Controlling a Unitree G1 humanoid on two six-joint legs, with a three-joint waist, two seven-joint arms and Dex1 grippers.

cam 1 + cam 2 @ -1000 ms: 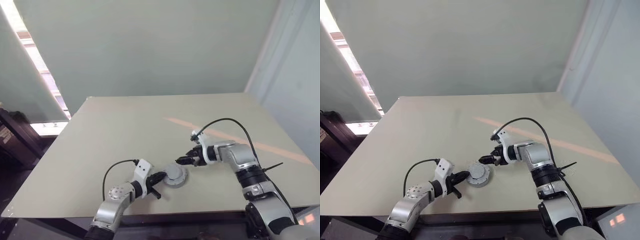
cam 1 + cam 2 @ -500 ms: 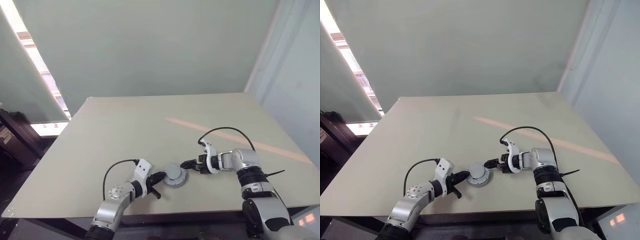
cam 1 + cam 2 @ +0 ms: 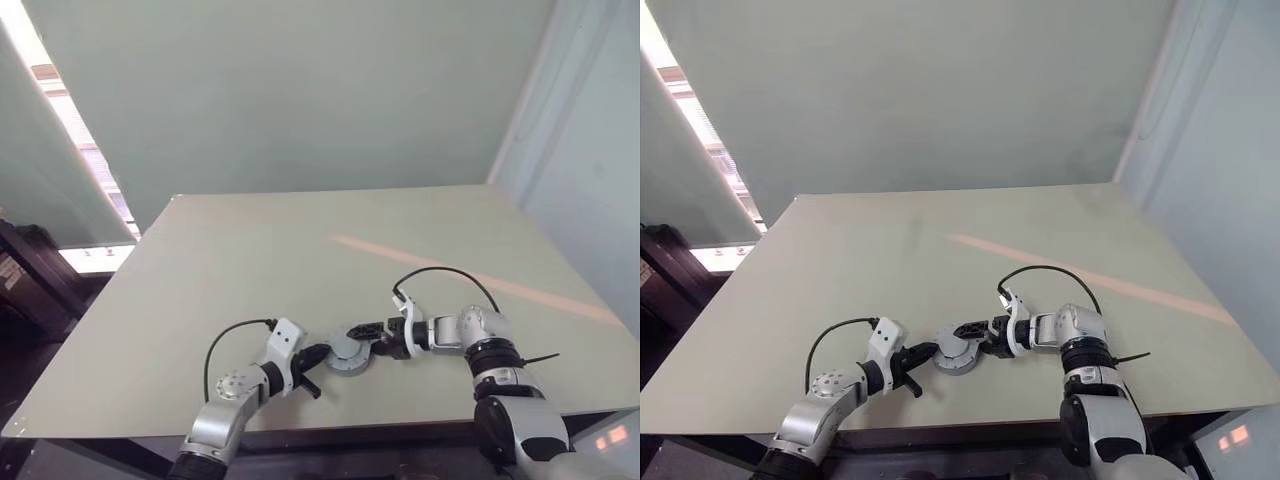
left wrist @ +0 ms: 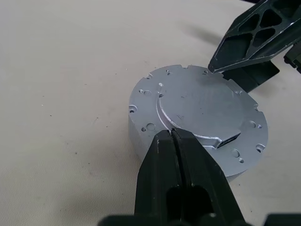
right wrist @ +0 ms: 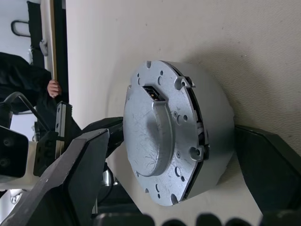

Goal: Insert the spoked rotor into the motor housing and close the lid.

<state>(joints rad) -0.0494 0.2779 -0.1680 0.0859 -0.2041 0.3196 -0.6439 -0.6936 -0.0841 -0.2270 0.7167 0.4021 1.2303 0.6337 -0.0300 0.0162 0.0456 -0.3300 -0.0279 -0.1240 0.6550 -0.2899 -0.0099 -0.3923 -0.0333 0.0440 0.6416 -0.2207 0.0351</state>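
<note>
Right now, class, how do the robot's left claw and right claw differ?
The left claw is shut, its tips resting on the lid; the right claw is open wide, a finger either side of the round grey assembly. The left points from the near side, the right from the opposite side. Both have black fingers.

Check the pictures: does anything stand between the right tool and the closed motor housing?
Nothing visible does. The right tool is open, its fingers on either side of the motor housing, with bare table around it. The shut left tool rests on the opposite rim.

Beige table (image 3: 250, 260), closed motor housing (image 3: 349, 352) near front edge
</note>
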